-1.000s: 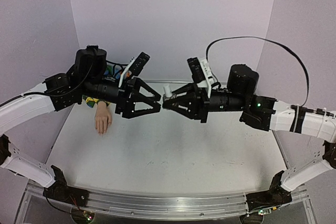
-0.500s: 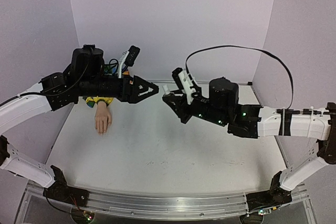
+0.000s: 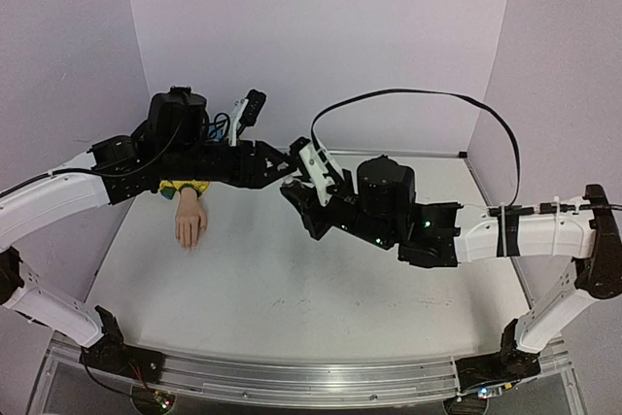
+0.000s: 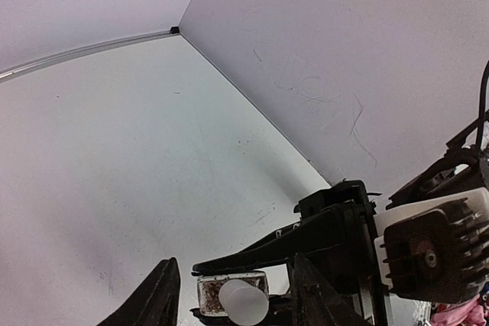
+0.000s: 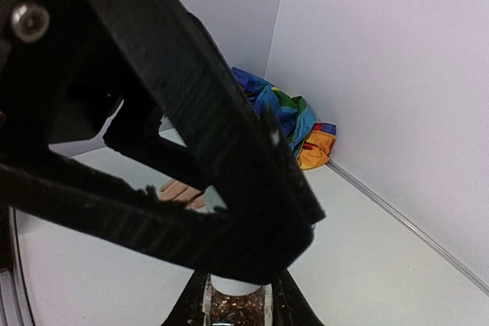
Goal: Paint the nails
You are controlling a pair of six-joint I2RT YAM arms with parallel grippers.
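Note:
The pale mannequin hand (image 3: pixel 190 224) lies palm down at the table's left, its rainbow sleeve (image 3: pixel 184 187) under my left arm. Its nails are too small to make out. It also shows in the right wrist view (image 5: pixel 182 190), partly behind my left gripper. My right gripper (image 3: pixel 291 193) is shut on a small glass bottle (image 5: pixel 238 308) of brown glitter polish and holds it in the air. My left gripper (image 3: pixel 288 168) is open, and the bottle's white cap (image 4: pixel 244 302) sits between its fingers (image 4: pixel 162 295) without clearly touching them. The two grippers meet above the table's middle, right of the hand.
The lilac back wall (image 3: pixel 321 36) and side walls enclose the white table (image 3: pixel 292 289). A black cable (image 3: pixel 418 96) loops above my right arm. The bunched rainbow sleeve (image 5: pixel 289 116) lies in the back left corner against the wall.
My right arm has swung left and turned, carrying the bottle toward my left gripper. My left gripper has rolled and reached right, so the cap now sits between its fingers.

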